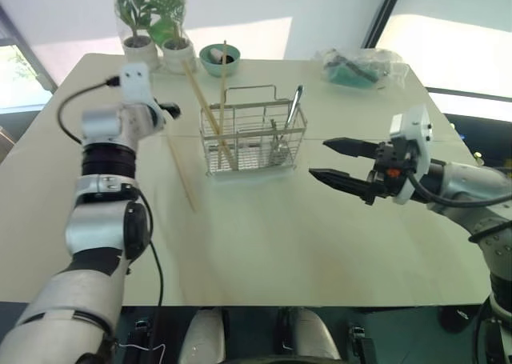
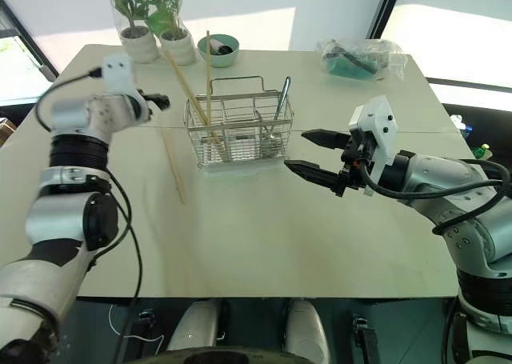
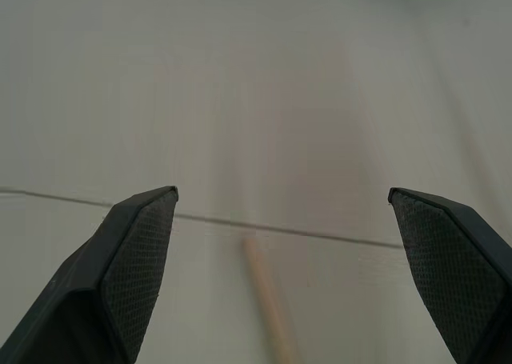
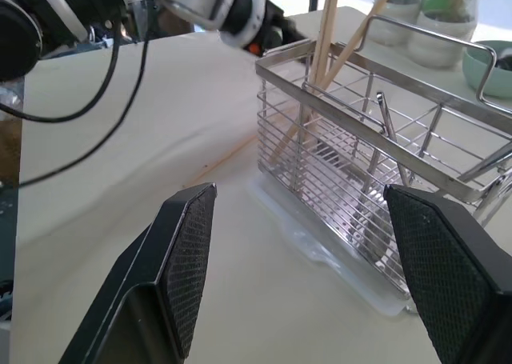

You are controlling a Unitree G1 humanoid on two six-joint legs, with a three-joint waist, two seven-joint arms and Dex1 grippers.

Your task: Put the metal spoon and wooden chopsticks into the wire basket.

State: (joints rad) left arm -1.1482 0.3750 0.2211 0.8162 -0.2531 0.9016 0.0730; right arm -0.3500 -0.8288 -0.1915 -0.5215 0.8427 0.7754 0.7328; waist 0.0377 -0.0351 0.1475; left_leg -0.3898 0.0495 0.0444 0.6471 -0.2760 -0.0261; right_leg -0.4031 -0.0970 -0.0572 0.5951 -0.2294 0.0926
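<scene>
Fingers of the left claw [image 3: 280, 244] are spread wide and empty over one wooden chopstick [image 1: 181, 174] lying on the counter [image 1: 304, 244], its end blurred. The right claw [image 1: 340, 162] is held released beside the wire basket [image 1: 254, 140]. Three chopsticks [image 1: 210, 108] and the metal spoon [image 1: 290, 124] stand inside, the spoon's bowl obscured by wires.

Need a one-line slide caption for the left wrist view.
Open left gripper hovering over a wooden chopstick lying on the table.
</scene>
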